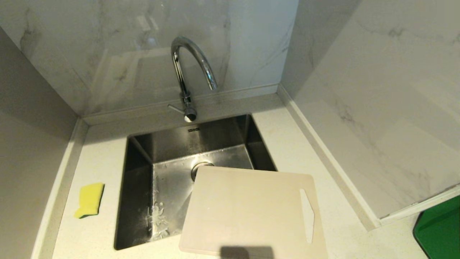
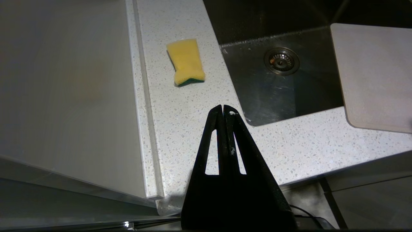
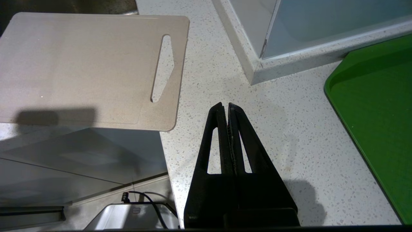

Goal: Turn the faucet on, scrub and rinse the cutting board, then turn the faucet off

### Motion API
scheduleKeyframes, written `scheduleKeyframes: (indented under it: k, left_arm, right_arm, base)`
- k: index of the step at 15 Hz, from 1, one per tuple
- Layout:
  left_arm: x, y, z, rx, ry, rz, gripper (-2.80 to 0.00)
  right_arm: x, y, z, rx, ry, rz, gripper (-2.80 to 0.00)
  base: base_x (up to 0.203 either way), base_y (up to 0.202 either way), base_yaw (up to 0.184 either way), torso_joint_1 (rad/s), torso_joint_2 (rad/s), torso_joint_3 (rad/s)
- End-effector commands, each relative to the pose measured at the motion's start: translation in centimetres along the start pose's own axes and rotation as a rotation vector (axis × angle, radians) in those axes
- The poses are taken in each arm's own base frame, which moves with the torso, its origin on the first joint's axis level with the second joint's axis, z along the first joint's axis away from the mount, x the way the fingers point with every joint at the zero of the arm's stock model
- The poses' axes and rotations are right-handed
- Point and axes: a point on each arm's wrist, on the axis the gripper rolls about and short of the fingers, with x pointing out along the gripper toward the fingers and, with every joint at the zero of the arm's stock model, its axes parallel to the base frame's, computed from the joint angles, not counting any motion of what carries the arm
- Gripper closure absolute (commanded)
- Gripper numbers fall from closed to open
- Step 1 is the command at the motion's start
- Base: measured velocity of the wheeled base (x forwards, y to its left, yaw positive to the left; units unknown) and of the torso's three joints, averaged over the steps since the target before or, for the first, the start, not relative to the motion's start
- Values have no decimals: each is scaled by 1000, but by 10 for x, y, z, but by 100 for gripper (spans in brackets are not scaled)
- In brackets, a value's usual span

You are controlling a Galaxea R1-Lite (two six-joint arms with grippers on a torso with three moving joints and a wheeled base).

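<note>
The chrome gooseneck faucet (image 1: 187,77) stands behind the steel sink (image 1: 169,180), its thin lever (image 1: 175,108) sticking out to the left; no water runs. The cream cutting board (image 1: 248,212) lies flat over the sink's front right corner and the counter, slot handle (image 1: 307,216) to the right. A yellow-and-green sponge (image 1: 89,200) rests on the counter left of the sink. Neither arm shows in the head view. My left gripper (image 2: 223,108) hovers shut and empty over the front counter, near the sponge (image 2: 186,62). My right gripper (image 3: 225,105) is shut and empty, beside the board (image 3: 87,67).
Marble walls (image 1: 377,90) close in the counter at the back and on the right, a plain grey wall on the left. A green tray (image 3: 376,112) sits on the counter at the far right. The sink drain (image 2: 281,60) is uncovered. Below the counter's front edge lie a cable and a grey box (image 3: 138,216).
</note>
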Motion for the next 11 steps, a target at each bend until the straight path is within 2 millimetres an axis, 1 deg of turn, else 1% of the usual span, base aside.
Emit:
scheduleKeyframes:
  k: [1,11]
  left_arm:
    - [0,0,0,1,3,1,0]
    - [0,0,0,0,1,1,0]
  right_arm:
    - [0,0,0,0,-1,0,0]
    - [0,0,0,-1,-2,1,0]
  base:
    - [0,0,0,0,0,0]
    - [0,0,0,0,0,0]
